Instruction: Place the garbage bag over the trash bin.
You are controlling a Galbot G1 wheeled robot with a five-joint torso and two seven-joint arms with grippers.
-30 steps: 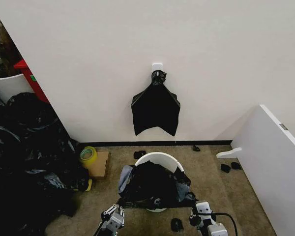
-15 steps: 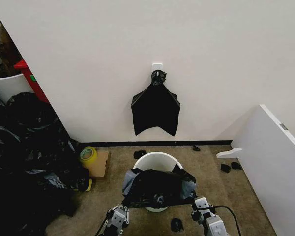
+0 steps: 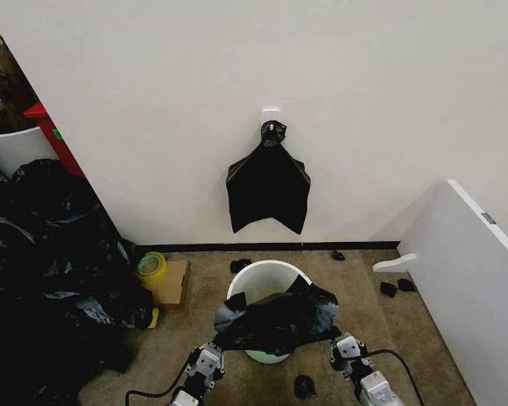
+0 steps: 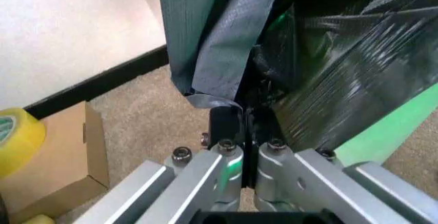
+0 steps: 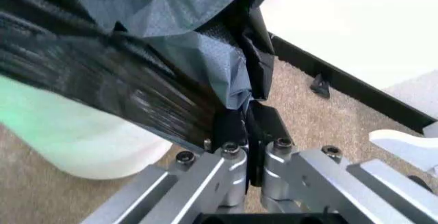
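Observation:
The trash bin is a round cream-white bucket on the carpet in front of me. The black garbage bag is stretched across the bin's near half, while the far rim and the inside stay uncovered. My left gripper is shut on the bag's left edge and my right gripper on its right edge. In the left wrist view the left gripper pinches crinkly black film beside the bin wall. In the right wrist view the right gripper clamps the bag beside the bin.
A flat black bundle hangs from a wall hook. A heap of black sacks fills the left side, beside a yellow tape roll on a cardboard box. A white panel stands on the right. Small black scraps lie on the carpet.
The bag has come down and toward me over the bin's near side, so more of the far rim and the inside shows. Both grippers have shifted slightly inward with it.

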